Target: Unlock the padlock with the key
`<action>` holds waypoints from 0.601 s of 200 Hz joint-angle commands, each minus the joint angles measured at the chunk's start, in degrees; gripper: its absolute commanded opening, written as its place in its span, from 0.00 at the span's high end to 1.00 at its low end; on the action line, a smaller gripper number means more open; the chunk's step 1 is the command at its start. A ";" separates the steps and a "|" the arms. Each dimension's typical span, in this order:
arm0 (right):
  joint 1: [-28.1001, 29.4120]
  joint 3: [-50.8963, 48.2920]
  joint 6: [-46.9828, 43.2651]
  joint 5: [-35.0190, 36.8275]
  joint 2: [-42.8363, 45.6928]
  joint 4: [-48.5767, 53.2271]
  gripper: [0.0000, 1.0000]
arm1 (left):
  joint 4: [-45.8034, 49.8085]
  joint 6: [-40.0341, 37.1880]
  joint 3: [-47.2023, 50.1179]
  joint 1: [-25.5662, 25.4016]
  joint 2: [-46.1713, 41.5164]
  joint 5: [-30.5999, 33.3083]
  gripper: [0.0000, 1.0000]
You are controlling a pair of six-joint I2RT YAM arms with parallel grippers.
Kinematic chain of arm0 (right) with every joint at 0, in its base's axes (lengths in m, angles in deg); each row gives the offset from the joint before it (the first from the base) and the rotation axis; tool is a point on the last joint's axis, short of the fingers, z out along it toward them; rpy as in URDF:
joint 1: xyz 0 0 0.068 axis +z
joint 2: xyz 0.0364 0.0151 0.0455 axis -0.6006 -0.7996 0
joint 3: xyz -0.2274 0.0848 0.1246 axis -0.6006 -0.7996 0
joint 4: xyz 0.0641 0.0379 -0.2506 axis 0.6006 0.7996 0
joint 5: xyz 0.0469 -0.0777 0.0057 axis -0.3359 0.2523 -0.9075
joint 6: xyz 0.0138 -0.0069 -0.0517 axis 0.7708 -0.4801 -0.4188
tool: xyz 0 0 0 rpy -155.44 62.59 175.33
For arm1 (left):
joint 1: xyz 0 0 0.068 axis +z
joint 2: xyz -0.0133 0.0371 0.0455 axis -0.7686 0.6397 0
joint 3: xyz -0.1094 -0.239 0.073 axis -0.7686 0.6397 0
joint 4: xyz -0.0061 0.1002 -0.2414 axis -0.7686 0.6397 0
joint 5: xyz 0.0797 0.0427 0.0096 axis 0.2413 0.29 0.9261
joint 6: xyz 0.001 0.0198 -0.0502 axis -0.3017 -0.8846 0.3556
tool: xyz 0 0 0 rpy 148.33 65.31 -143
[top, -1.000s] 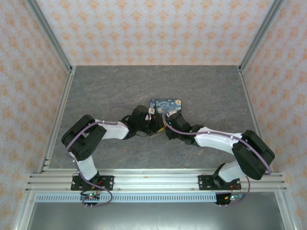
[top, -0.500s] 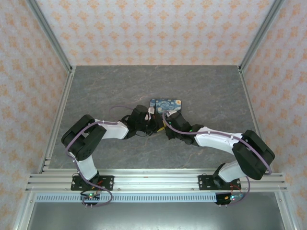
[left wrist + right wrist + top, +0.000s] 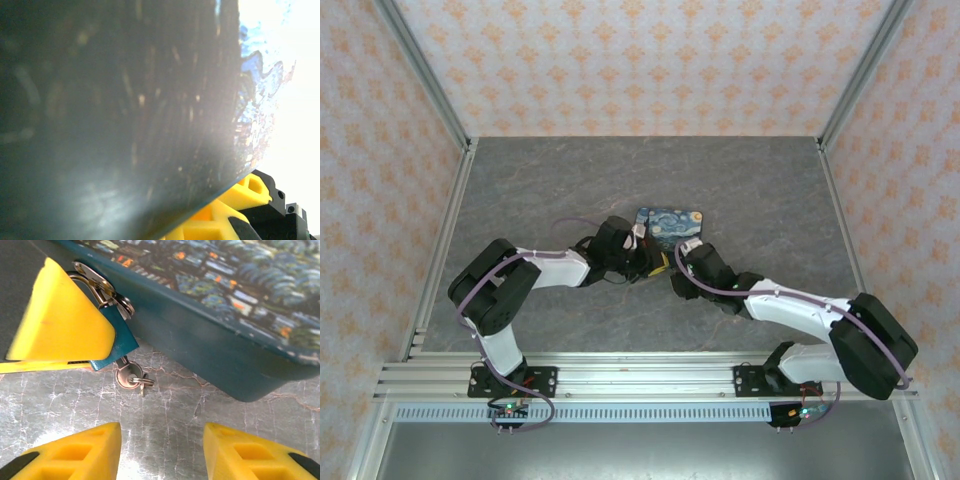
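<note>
Arms meet at the box's (image 3: 670, 222) near edge in our top view. Our left wrist view gives a dark, blurred surface right up close. From the right wrist we see the left gripper (image 3: 102, 356) clamped on the teal padlock (image 3: 122, 346) hanging at the box's side, the key (image 3: 126, 378) in its underside, and the right gripper (image 3: 162, 450) spread wide, near the key but apart.

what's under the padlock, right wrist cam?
A silver key with a small ring hangs from the padlock, above the table. A yellow finger covers most of the padlock body.
</note>
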 commanded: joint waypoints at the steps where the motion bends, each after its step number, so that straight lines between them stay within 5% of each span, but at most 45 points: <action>1: 0.73 1.52 -2.56 1.92 -1.35 1.23 0.56 | 3.36 -1.99 -1.94 -0.12 -2.06 -3.36 1.00; 120: 1.54 4.86 -2.76 2.44 -6.77 -1.90 0.60 | 5.79 -3.51 -2.98 -0.12 -2.10 -4.70 1.00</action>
